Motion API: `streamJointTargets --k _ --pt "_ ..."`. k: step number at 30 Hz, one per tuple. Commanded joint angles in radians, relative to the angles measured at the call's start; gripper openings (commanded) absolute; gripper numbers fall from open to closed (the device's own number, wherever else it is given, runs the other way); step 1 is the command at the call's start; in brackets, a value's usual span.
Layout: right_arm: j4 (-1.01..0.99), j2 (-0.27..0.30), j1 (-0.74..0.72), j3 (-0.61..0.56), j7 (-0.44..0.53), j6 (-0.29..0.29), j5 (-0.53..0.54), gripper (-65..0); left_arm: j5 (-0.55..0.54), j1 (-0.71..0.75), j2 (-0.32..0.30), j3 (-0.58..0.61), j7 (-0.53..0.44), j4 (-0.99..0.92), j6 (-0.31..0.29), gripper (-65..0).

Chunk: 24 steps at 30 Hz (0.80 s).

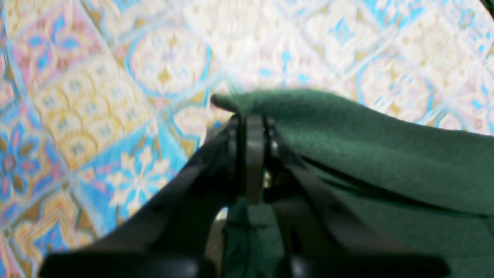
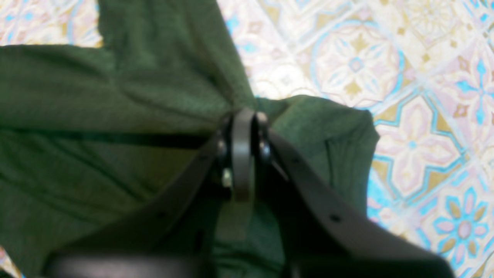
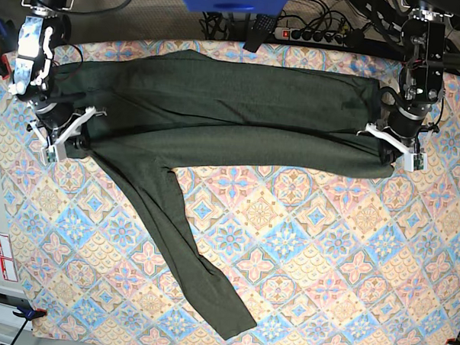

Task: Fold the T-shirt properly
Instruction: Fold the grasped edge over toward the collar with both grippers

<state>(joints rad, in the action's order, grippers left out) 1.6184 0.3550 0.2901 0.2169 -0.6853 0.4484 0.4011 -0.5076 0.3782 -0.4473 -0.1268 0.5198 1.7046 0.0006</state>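
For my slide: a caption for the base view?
Both grippers, left and right, pinch the olive T-shirt; one sleeve trails.

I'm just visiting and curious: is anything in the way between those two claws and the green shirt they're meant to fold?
Nothing visible. Both already pinch the T-shirt: the left gripper is shut on a fold at one end, the right gripper on bunched fabric at the other. Around it only the patterned tablecloth shows.

T-shirt (image 3: pixel 217 115) across patterned tablecloth (image 3: pixel 326 245)
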Motion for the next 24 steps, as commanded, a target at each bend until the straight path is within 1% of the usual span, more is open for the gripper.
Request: streamJointTargets --k 1,4,8,18,21,24 --pt "0.026 0.017 0.011 0.017 0.016 0.002 0.011 -64.7 0.0 0.005 -0.028 -0.009 -0.022 0.015 0.002 -65.0" --pt "0.056 0.017 0.05 0.066 0.016 0.002 0.011 -64.8 0.0 0.031 -0.038 -0.007 -0.022 0.015 0.002 -65.0" --pt "0.085 0.017 0.1 0.098 0.016 0.002 0.009 -64.8 0.0 0.046 -0.041 -0.007 -0.022 0.013 0.002 -65.0" --pt "0.132 0.017 0.166 0.129 0.017 0.002 0.009 -64.8 0.002 0.051 -0.04 -0.001 -0.02 0.013 0.002 -65.0" --pt "0.132 0.014 0.169 0.149 0.016 0.002 0.009 -64.8 0.002 0.064 -0.043 0.037 -0.02 0.013 0.002 -65.0" --pt "0.132 0.014 0.174 0.154 0.014 0.002 0.005 -64.8 0.004 0.067 -0.064 0.069 -0.02 0.004 0.002 -65.0"
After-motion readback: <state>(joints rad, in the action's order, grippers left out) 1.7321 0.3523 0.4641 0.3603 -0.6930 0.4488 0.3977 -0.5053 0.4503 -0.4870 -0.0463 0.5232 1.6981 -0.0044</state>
